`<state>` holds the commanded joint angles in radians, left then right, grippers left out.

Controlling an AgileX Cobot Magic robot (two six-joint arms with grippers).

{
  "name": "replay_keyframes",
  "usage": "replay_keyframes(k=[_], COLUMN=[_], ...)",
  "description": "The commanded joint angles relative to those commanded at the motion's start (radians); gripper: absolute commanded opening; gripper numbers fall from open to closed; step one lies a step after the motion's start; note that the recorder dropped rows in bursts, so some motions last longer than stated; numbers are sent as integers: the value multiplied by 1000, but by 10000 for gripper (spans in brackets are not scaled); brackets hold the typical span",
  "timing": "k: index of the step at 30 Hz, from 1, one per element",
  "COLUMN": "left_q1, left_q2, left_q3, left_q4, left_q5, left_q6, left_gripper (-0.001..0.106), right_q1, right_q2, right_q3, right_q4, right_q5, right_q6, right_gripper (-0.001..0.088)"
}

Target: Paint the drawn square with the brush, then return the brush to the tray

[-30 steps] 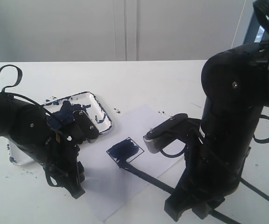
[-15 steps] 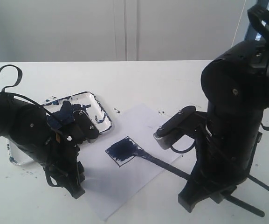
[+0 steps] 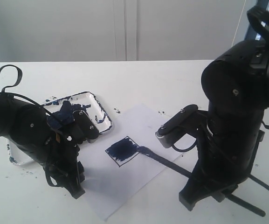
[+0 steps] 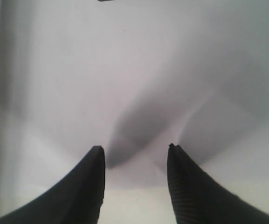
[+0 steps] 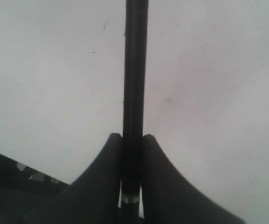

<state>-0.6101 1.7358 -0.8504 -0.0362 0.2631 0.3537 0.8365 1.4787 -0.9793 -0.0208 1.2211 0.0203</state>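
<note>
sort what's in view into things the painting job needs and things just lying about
Job: drawn square, mostly filled dark blue; brush, held in right gripper; tray.
Lying about: paint specks on table; left gripper, open and empty; white paper sheet beyond the square.

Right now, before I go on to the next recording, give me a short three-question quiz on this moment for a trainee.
1. True or false: the right jaws are shut on the brush.
2. Multiple choice: the brush tip is at A) the tray, B) the corner of the drawn square nearest the right arm, C) bare table far from the sheet.
3. Short answer: what do the left jaws hold?

Key: 1 true. 2 B. 3 nothing; they stand open and empty.
</note>
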Motion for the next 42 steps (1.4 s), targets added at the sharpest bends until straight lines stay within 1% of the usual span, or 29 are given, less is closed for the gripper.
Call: replay_keyframes(k=[11,28,32,42], left_q1=[0,0,0,0], left_q2=[0,0,0,0], left_q3=[0,0,0,0], left_q4=[0,0,0,0], left_q5=[0,0,0,0], left_q6=[0,0,0,0], left_gripper=[479,479,479,479], right_q1=[0,0,0,0], right_q2=[0,0,0,0], right_q3=[0,4,4,4], right_q4=[146,148,119,29], right_q5=[0,0,0,0], right_q6=[-73,-81,-79,-14], right_gripper=[0,0,0,0])
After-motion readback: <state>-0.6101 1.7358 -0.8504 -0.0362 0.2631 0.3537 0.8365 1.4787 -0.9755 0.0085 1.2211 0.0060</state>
